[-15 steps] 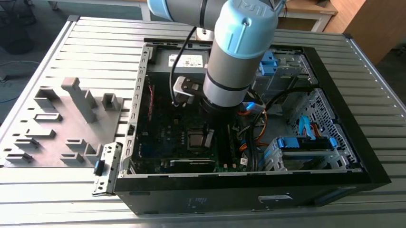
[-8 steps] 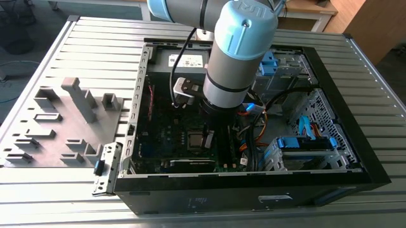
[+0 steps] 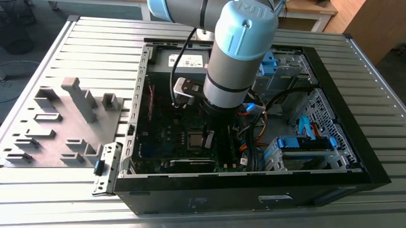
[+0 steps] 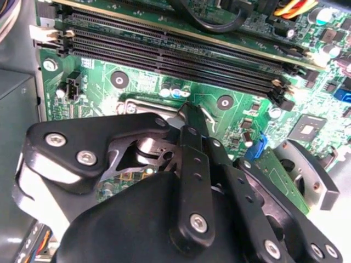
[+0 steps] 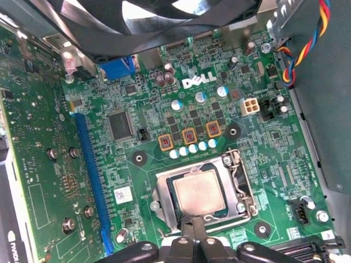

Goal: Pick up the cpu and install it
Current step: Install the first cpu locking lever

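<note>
We see the cpu lying in its socket with the gripper closed and empty at its 6 o'clock edge.

One cpu, one motherboard, one computer case.
</note>
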### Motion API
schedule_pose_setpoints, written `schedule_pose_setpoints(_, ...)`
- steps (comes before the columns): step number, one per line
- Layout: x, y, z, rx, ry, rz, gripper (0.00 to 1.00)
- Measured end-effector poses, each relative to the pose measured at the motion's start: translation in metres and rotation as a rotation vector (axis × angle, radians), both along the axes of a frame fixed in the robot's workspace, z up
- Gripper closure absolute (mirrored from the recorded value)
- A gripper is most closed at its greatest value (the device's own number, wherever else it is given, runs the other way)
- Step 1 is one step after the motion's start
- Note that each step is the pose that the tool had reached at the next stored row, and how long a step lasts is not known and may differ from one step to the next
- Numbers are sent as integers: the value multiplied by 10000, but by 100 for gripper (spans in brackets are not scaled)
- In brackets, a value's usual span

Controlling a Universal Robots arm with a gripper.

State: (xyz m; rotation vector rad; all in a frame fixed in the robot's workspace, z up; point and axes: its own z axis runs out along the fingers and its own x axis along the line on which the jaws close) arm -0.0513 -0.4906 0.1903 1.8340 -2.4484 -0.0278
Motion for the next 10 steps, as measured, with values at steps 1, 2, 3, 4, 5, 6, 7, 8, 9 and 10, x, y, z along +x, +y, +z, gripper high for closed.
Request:
schedule_pose_setpoints(1,0,1,8,11,1,-1,89)
schedule_pose_setpoints(2,1,3,22,19,3,-1,89)
schedule_pose_setpoints(3,1,2,40,14,8,-1,89)
schedule_pose_setpoints(4,1,1,54,4,13,0,89)
schedule_pose_setpoints(5,0,-1,55,6,13,0,89)
schedule_pose_setpoints(6,1,-6,54,10,12,0,89)
schedule_pose_setpoints(7,1,-13,54,10,13,1,89)
schedule_pose_setpoints(8,1,-25,55,5,13,1,89)
schedule_pose_setpoints(9,0,-41,57,-2,14,0,89)
schedule_pose_setpoints(10,0,-53,54,5,14,0,89)
